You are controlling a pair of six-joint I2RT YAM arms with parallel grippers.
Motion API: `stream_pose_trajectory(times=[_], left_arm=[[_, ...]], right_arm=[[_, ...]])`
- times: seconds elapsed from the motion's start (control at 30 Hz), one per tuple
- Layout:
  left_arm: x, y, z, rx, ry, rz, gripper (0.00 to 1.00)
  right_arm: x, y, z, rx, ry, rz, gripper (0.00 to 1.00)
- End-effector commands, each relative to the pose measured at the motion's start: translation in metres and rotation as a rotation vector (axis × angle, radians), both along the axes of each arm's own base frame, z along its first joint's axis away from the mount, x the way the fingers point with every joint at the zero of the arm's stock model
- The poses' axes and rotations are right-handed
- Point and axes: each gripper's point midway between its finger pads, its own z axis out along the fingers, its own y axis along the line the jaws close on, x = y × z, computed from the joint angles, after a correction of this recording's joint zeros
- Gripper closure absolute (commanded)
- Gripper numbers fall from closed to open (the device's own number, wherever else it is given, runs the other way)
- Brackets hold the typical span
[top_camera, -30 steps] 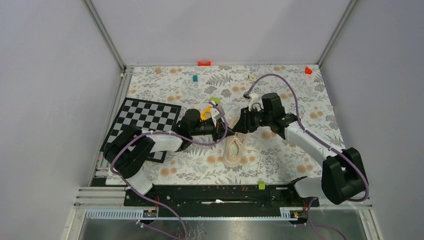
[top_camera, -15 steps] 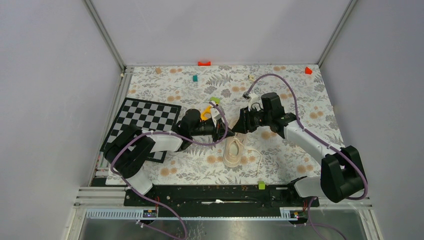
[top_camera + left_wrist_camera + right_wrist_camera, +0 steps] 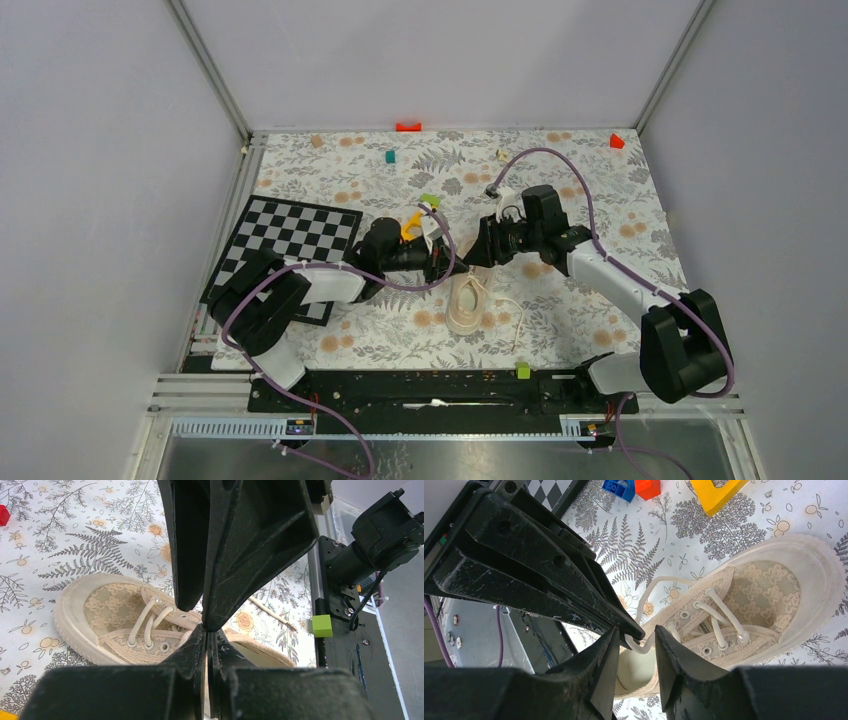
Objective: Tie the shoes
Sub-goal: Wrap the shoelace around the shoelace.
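Cream sneaker (image 3: 467,303) flat on the floral worktop (image 3: 600,180), laces undone, one lace (image 3: 659,580) arcing up off the eyelets. Over the sneaker's far end both arms reach in low, noses almost touching. The left gripper (image 3: 206,628) has its jaws pressed together, and I cannot tell if lace is pinched there. The right gripper (image 3: 636,628) has its jaws apart, a strand running through the gap. It reads as a lace handover before the first crossing. Next, the right gripper must close on that strand and draw it sideways.
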Motion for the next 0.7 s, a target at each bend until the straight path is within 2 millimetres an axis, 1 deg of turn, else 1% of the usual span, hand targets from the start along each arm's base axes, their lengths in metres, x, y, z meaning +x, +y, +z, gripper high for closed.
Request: stream_pose_trajectory(times=[0.0,0.33,0.53,0.67], left_arm=[[0.0117,-0.0020,0.0330,-0.086,-0.121,0.007,1.00],[0.0125,0.0024,0.0299,-0.084,-0.122,0.014,1.00],[0.0121,0.0047,0.0301,-0.087,-0.135,0.005,1.00],[0.0105,0.0043,0.0291,-0.086,-0.131,-0.008,1.00]], right_arm=[[-0.0125,0.0068,-0.0032,0.028,0.054,0.058,0.60],[-0.0154,0.0115,-0.0007,0.069,0.076,0.084,0.60],[-0.0172,0.0092,-0.0007,0.087,0.085,0.083,0.58],[-0.0132,0.0068,0.0017,0.094,0.067,0.059,0.58]])
